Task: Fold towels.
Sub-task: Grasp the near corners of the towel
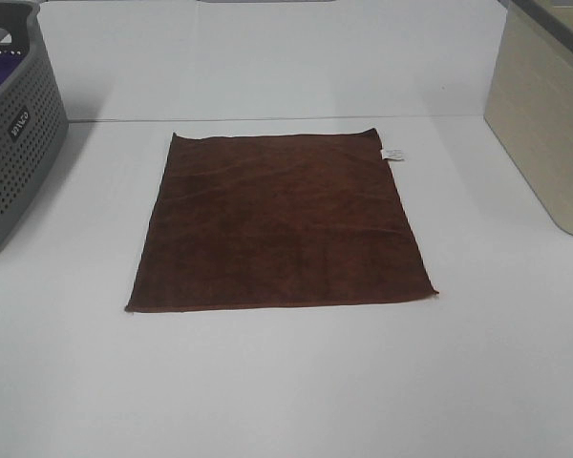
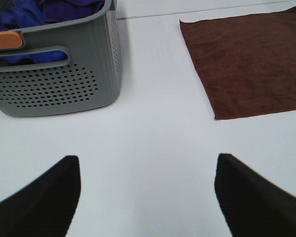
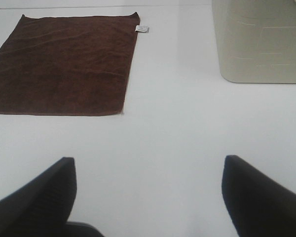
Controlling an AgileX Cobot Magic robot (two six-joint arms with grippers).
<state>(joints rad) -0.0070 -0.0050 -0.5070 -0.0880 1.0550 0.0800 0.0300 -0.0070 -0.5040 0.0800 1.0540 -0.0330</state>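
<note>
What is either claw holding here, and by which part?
Nothing. The left claw and right claw are both open and empty; the towel lies flat, apart from them.

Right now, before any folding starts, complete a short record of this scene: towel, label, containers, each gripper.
Towel: dark reddish-brown, spread flat, unfolded on the white table
Label: small white tag at the towel's far right edge
Grey basket: left side, perforated, holding blue cloth
Beige bin: right side, apart from towel
Left gripper: open, holding nothing
Right gripper: open, holding nothing
</note>
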